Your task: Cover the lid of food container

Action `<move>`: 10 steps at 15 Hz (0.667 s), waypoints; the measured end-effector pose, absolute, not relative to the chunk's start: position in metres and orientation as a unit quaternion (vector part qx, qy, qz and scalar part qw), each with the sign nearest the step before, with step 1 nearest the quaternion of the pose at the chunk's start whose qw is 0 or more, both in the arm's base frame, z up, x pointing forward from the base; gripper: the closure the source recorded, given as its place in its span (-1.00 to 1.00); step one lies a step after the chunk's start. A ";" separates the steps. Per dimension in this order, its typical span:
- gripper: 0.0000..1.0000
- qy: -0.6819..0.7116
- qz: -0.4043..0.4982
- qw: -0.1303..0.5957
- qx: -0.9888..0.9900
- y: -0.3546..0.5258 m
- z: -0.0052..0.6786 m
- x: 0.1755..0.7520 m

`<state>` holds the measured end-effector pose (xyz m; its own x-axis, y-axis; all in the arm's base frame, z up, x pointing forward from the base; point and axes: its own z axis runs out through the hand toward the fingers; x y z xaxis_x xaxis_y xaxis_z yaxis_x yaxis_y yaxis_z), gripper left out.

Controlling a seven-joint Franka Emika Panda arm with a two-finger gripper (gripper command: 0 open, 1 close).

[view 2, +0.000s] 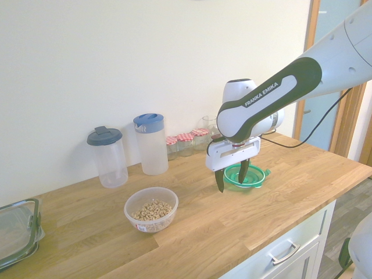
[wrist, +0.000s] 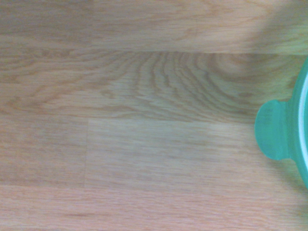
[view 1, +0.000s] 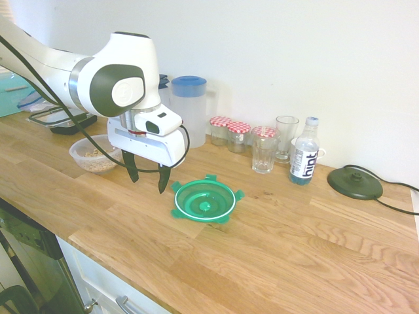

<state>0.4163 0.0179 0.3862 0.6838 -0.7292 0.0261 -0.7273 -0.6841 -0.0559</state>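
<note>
As far as I can judge from where I stand, the step in hand is picking up the lid, and it wants a careful approach. Taking things from left to right as the first exterior view has them, I start with the food container (view 1: 94,157), a translucent bowl sitting upright and uncovered on the table (view 1: 281,261), its beige pieces (view 1: 99,162) showing through the side. It should be left alone until the lid is up. Next comes the tool (view 1: 148,186), its two dark fingers spread apart with nothing between them, hanging just beside the lid on the bowl's side. Then there is the green lid (view 1: 205,200), lying on the table with its clip tabs (view 1: 238,195) sticking out around the edge. In the wrist view only a strip of it enters, so the arm probably needs to shift farther over it before going down. I would straddle the rim or one tab, one finger to each side, and close gently, since thin plastic may flex or skid. Lifting straight up and keeping it level should make the later setting down on the bowl easier; a pinch at one edge could let it droop.
</note>
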 end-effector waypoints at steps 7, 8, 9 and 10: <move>-1.00 0.356 0.025 0.077 -0.931 -0.036 0.441 0.432; -1.00 0.355 0.040 0.101 -0.928 -0.061 0.452 0.434; -1.00 0.357 0.054 0.122 -0.924 -0.089 0.457 0.436; -1.00 0.358 0.068 0.143 -0.920 -0.114 0.457 0.438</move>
<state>0.4377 -0.1144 0.4567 0.7350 -0.6387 -0.2275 -0.6776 -0.7037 -0.2137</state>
